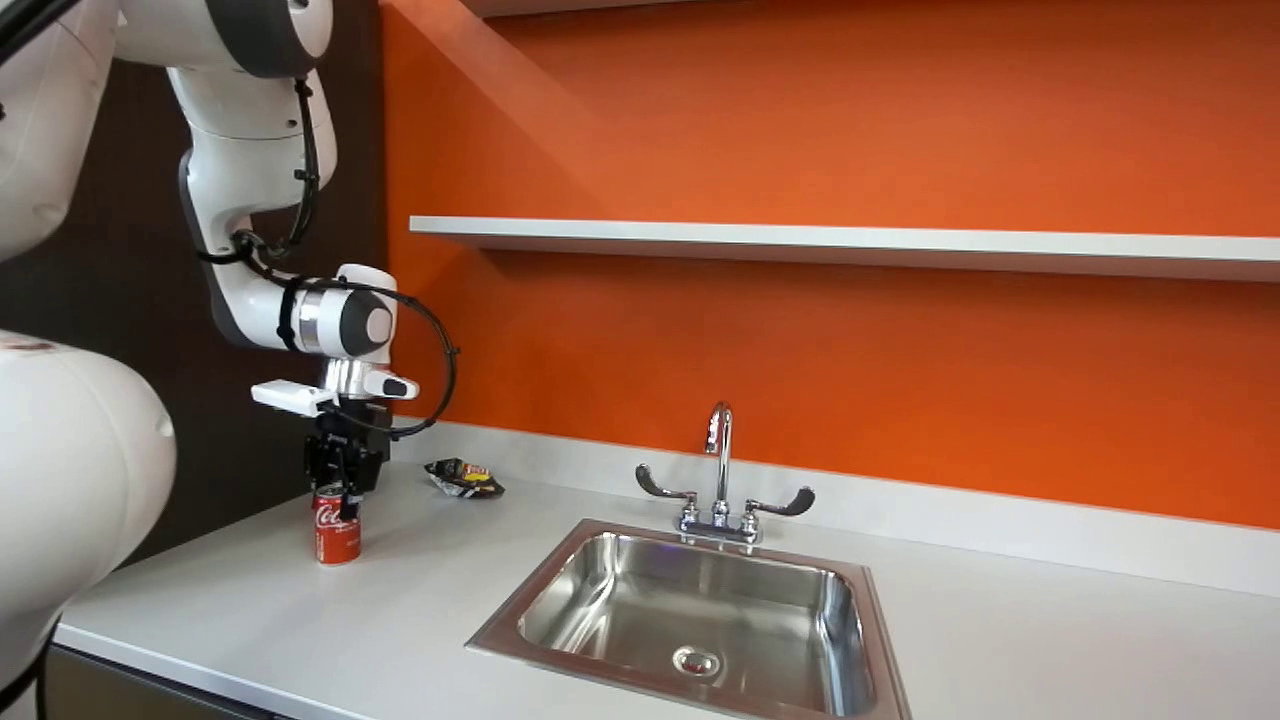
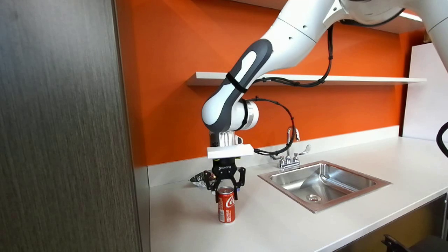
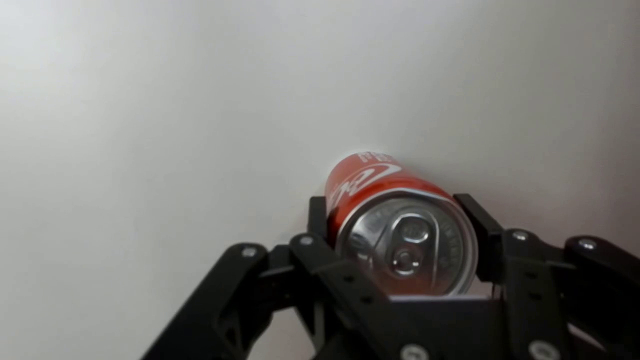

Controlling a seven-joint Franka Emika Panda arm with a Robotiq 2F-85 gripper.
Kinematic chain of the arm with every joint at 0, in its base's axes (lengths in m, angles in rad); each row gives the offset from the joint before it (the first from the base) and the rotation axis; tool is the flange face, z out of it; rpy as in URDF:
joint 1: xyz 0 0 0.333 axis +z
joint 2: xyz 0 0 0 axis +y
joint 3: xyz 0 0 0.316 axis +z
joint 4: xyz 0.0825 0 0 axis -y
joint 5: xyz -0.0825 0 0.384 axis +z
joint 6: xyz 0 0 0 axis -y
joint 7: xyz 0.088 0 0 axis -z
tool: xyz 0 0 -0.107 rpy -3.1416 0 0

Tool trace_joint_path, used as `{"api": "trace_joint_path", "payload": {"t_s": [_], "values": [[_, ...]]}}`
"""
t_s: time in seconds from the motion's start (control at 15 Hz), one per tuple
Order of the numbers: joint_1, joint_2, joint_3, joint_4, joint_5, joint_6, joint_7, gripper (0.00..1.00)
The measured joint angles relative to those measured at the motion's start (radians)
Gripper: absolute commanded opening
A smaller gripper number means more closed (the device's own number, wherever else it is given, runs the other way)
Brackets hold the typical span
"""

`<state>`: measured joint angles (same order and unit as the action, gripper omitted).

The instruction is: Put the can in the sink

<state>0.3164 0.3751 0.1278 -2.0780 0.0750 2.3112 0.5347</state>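
Observation:
The red can (image 1: 338, 541) with white lettering stands upright on the counter at the left; it also shows in an exterior view (image 2: 226, 212). My gripper (image 2: 226, 198) points straight down over it, with one finger on each side of its upper part. In the wrist view the silvery top with its pull tab faces me, and both fingers of the gripper (image 3: 389, 210) press against the sides of the can (image 3: 361, 176). The steel sink (image 1: 540, 582) is to the right of the can and holds nothing visible; its rim also shows in an exterior view (image 2: 290, 193).
A chrome faucet (image 1: 722, 460) with two handles stands behind the sink. A crumpled dark-and-yellow packet (image 1: 465, 478) lies near the back wall, behind the gripper. A white shelf (image 1: 800, 240) runs along the orange wall. A dark panel (image 2: 70, 122) closes the counter's left end.

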Motion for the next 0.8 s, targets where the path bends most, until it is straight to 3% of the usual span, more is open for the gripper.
{"api": "trace_joint_path", "payload": {"t_s": [0.33,0.8], "values": [[0.0,-0.042,0.0,-0.003,0.0,-0.039,0.006,0.38],[-0.018,-0.208,0.0,-0.055,0.002,-0.147,0.001,0.38]]}}
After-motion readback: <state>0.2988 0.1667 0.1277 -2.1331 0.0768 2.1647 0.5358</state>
